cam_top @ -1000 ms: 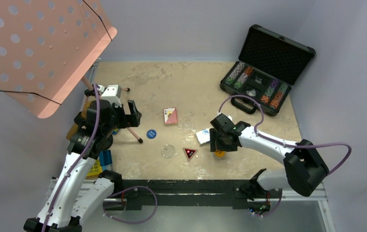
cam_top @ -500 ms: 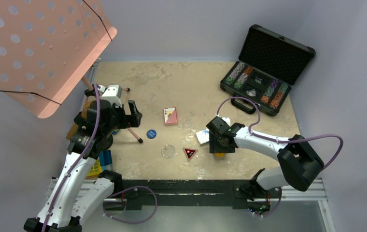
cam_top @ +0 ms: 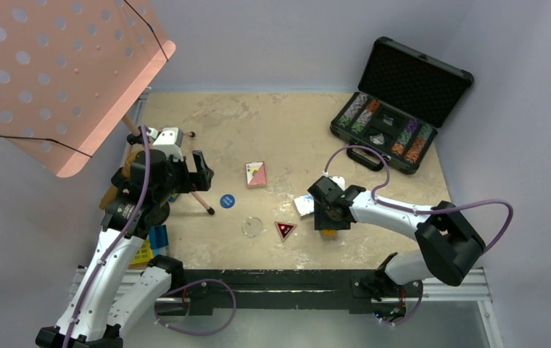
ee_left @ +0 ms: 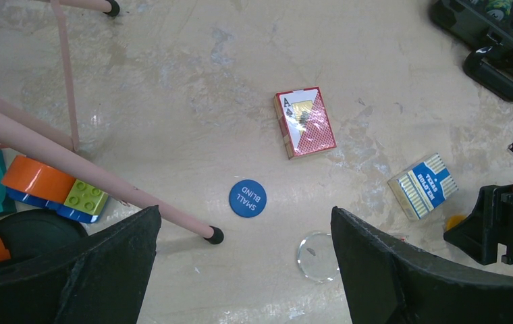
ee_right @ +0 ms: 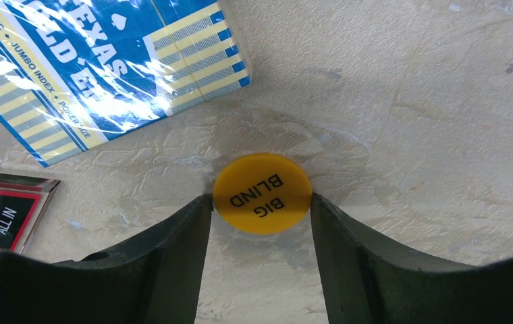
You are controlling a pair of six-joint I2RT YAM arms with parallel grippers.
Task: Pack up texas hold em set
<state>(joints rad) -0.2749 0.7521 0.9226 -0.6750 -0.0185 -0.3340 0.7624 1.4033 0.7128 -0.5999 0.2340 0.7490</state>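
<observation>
Right fingers (ee_right: 166,263): set against both sides of the orange button (ee_right: 262,193), gripping it by the rim. The button lies flat on the table (ee_right: 429,101), not lifted.

Orange button: lower centre of the right wrist view. Round, so it has no long axis. "BIG BLIND" faces up and reads upside down in that view.

Blue deck (ee_right: 105,67): just beside the button, at the upper left of that view and apart from it. In the left wrist view its long axis runs from lower left to upper right.

Triangular marker (ee_right: 4,202): left edge of the right wrist view, "ALL IN" face up.

Clear button (ee_left: 318,255), blue button (ee_left: 248,198), red deck (ee_left: 304,123): loose on the table, well apart from each other. The red deck's long axis is near vertical in the left wrist view.

Left fingers (ee_left: 105,270): spread wide and holding nothing, above the blue button.

Briefcase (cam_top: 414,76): upper right of the top view, lid up, rows of chips (cam_top: 363,112) in place.

Progress, as judged: only the chips are stowed. Both decks, all three buttons and the marker are still out, and the lid is not yet closed. First pickup in hand.
</observation>
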